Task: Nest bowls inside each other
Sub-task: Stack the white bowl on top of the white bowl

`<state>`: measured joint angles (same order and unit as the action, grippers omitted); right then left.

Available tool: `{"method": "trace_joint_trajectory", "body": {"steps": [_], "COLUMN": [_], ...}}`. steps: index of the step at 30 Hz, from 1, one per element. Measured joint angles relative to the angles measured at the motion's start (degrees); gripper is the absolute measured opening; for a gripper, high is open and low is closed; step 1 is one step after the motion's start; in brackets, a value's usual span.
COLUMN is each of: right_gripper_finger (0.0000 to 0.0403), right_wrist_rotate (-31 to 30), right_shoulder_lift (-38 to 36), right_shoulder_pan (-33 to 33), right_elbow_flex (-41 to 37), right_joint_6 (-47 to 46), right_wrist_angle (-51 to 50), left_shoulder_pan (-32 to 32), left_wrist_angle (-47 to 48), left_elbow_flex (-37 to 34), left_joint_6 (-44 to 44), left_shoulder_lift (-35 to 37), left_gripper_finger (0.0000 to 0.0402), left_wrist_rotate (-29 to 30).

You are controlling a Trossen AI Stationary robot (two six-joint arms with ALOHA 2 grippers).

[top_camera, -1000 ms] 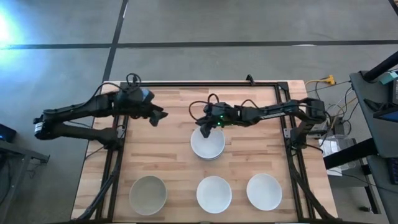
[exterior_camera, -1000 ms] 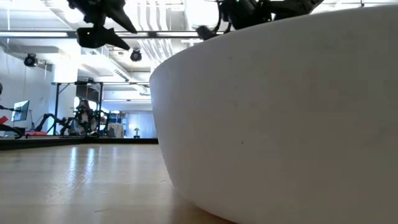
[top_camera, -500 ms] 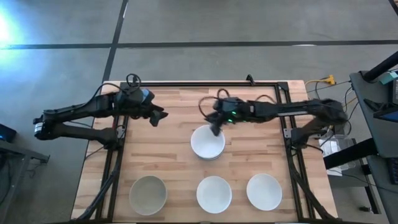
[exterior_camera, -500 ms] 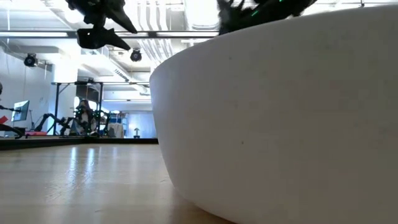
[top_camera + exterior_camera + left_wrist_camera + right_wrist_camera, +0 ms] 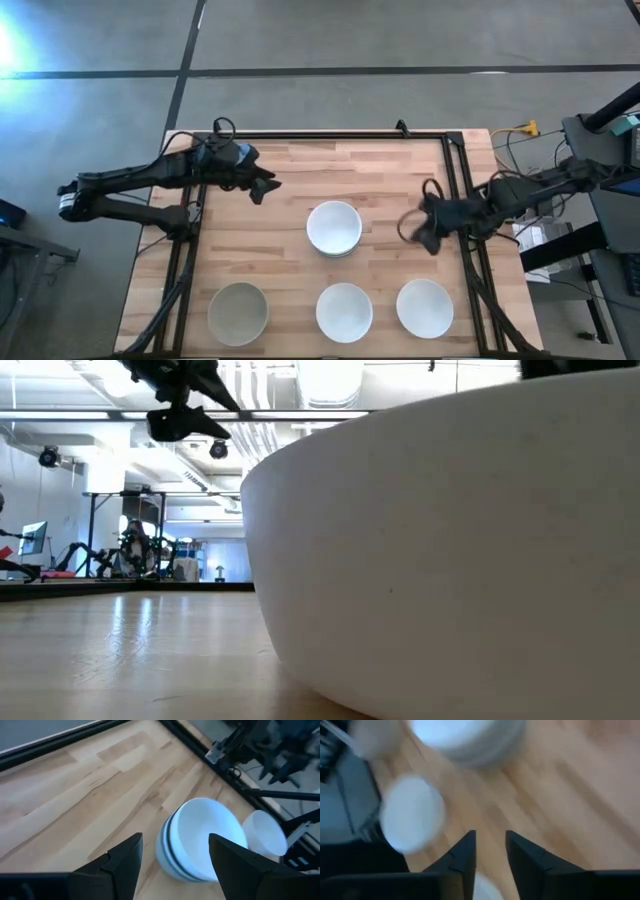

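Observation:
A stack of nested white bowls (image 5: 334, 228) stands mid-table on its base; it also shows in the left wrist view as the stack (image 5: 200, 842). Three single bowls sit along the near edge: a greyish bowl (image 5: 238, 312), a white bowl (image 5: 344, 311) and another white bowl (image 5: 424, 307). My left gripper (image 5: 268, 187) hovers open to the left of and beyond the stack, with its fingers (image 5: 131, 855) about half spread. My right gripper (image 5: 415, 232), blurred, hangs open to the right of the stack, above bare wood, holding nothing. In the low view one white bowl (image 5: 450, 560) fills most of the picture.
A black metal frame (image 5: 330, 134) runs along the table's far and side edges. Bare wood (image 5: 250, 240) lies between the stack and the left edge, and more beyond the stack. Cables and equipment (image 5: 530, 215) crowd the floor off the right edge.
My right gripper has swung away from the stack's far rim toward the table's right edge and a little nearer, moving fast enough to blur. My left gripper has drifted slightly to the right, toward the stack. The bowls have stayed where they were.

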<state>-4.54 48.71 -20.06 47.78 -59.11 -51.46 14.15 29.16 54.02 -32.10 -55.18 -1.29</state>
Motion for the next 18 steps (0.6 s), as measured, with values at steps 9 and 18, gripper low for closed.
{"method": "trace_joint_trajectory", "body": {"steps": [9,18], "right_gripper_finger": [0.0205,0.0220], "right_wrist_rotate": [1.87,7.42], "right_shoulder_lift": [0.67,5.48], "right_shoulder_pan": [-14.68,-20.36], "right_elbow_flex": [-3.34,-7.29], "right_joint_6": [-15.13,-18.93], "right_wrist_angle": [-7.56,-7.65], "left_shoulder_pan": [-0.03,-0.39], "left_wrist_angle": [-1.94,-2.23], "left_elbow_flex": [-0.07,-0.11], "left_joint_6": [1.42,2.54], "left_shoulder_lift": [-4.10,-5.65], "left_gripper_finger": [0.0212,0.0212], "left_wrist_rotate": [-3.41,-4.45]}}
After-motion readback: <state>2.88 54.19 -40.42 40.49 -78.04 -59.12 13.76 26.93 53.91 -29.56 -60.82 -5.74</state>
